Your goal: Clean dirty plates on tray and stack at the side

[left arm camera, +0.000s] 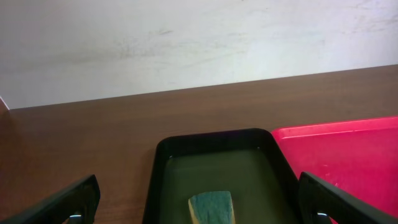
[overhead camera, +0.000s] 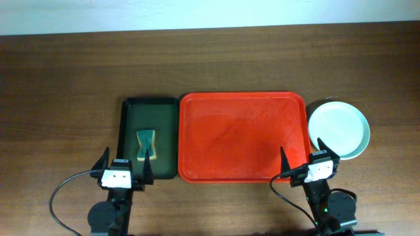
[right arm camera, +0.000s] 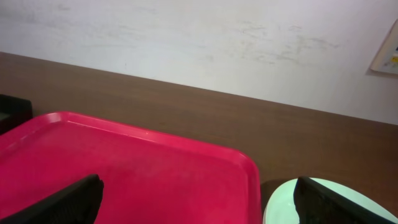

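Both agape, empty: left tool [overhead camera: 125,159], right tool [overhead camera: 301,147]

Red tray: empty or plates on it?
Empty. Overhead shows the tray bare; the plates sit on the table beside its right edge.

A sponge [overhead camera: 146,145] lies in the dark green tray [overhead camera: 164,121] on the wooden table [overhead camera: 65,65].

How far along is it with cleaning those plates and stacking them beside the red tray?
It looks finished, or nearly so. Done: the red tray holds no plates, and the plates sit on the table by its right edge; how many are stacked I cannot tell. In hand: nothing. The left gripper and right gripper are open and empty, and the sponge lies in the green tray. Left: nothing visible.
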Available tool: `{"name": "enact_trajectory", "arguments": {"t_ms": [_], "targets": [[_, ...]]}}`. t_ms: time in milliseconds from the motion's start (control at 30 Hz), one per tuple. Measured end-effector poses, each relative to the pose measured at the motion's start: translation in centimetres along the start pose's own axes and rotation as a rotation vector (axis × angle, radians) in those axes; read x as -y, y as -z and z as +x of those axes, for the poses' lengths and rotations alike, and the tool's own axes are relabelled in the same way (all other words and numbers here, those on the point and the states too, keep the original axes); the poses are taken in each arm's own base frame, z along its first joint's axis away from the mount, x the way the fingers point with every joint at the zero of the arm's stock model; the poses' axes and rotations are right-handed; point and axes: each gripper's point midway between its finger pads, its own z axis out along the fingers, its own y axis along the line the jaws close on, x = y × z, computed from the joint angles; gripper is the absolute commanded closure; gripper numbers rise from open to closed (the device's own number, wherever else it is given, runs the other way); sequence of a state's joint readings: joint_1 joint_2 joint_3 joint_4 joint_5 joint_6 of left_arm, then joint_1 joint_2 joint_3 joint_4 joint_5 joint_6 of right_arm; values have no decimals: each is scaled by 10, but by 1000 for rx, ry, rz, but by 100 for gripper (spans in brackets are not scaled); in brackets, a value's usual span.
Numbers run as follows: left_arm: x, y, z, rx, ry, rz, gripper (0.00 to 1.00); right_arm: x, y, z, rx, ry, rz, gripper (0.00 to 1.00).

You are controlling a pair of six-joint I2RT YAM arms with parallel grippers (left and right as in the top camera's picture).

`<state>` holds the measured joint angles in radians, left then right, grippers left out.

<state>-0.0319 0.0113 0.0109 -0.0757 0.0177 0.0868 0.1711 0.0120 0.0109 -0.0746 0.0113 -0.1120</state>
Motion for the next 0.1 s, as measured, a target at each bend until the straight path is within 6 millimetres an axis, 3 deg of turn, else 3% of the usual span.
{"name": "enact_trajectory", "arguments": {"t_ms": [100], "targets": [[0, 0, 0, 0, 0, 0, 1, 0, 0, 0, 0, 0, 0, 2]]}}
